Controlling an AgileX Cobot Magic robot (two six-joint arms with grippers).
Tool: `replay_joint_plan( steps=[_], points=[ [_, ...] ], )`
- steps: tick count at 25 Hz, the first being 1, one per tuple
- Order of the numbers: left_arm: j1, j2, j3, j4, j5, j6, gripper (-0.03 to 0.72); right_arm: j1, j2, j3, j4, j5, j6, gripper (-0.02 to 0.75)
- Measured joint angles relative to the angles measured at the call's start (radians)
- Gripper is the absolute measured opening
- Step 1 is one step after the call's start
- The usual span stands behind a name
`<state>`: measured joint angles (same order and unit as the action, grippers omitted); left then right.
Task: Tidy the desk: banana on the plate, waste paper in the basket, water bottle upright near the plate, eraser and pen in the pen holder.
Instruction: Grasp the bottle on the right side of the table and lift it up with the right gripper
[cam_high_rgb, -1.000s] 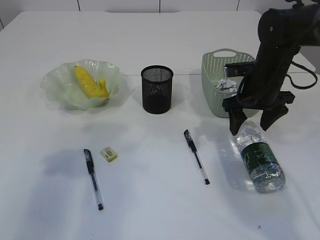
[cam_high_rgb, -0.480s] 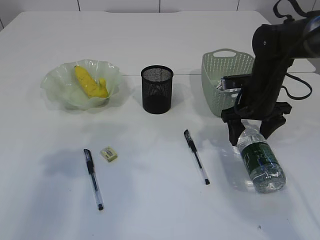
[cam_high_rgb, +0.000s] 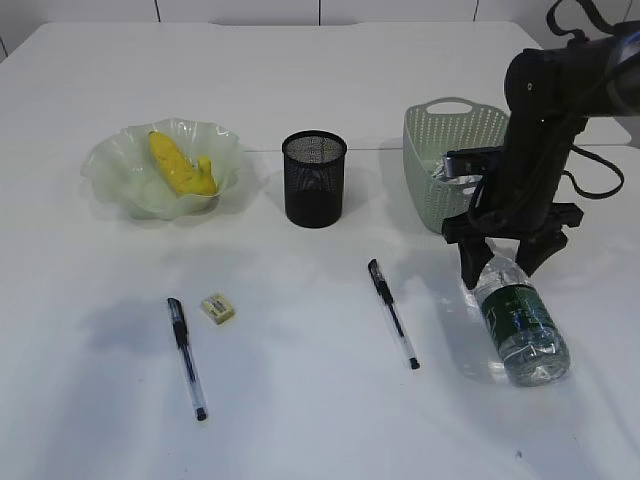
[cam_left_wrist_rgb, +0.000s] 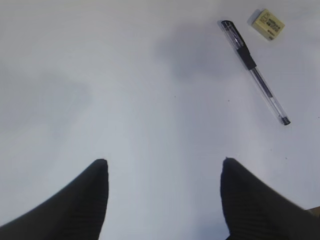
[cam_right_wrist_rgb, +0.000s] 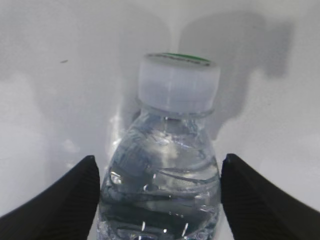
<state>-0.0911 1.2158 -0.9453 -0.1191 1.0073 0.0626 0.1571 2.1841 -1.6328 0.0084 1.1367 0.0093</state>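
Note:
The water bottle (cam_high_rgb: 520, 322) lies on its side at the right, cap toward the basket; it also shows in the right wrist view (cam_right_wrist_rgb: 167, 150). My right gripper (cam_high_rgb: 503, 266) is open and straddles the bottle's shoulder just below the cap, with a finger on each side (cam_right_wrist_rgb: 159, 167). The banana (cam_high_rgb: 180, 165) lies on the green glass plate (cam_high_rgb: 108, 155). The black mesh pen holder (cam_high_rgb: 314, 180) stands at centre. Two pens (cam_high_rgb: 187, 358) (cam_high_rgb: 392, 314) and the eraser (cam_high_rgb: 218, 308) lie on the table. My left gripper (cam_left_wrist_rgb: 162, 165) is open and empty above bare table, near a pen (cam_left_wrist_rgb: 255, 72) and the eraser (cam_left_wrist_rgb: 268, 24).
The green basket (cam_high_rgb: 430, 140) stands behind my right arm, with crumpled waste paper (cam_high_rgb: 441, 172) just visible inside. The left arm is out of the exterior view. The table's front edge is below the frame.
My right gripper has come down, from above the bottle's cap end to astride its shoulder. The other objects have not moved.

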Motion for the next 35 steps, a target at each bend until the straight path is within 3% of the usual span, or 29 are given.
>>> replay_joint_plan(
  steps=[10,20,28,35],
  points=[
    [0.000,0.000,0.000,0.000,0.000,0.000,0.491,0.000,0.011,-0.003,0.000,0.004,0.002,0.387],
    [0.000,0.000,0.000,0.000,-0.002,0.000,0.484,0.000,-0.016,0.005,0.002,0.026,0.002,0.378],
    [0.000,0.000,0.000,0.000,-0.004,0.000,0.479,0.004,-0.181,0.010,0.002,0.050,0.000,0.378],
    [0.000,0.000,0.000,0.000,-0.004,0.000,0.468,0.089,-0.363,0.064,-0.002,0.066,-0.009,0.378]
  ],
)
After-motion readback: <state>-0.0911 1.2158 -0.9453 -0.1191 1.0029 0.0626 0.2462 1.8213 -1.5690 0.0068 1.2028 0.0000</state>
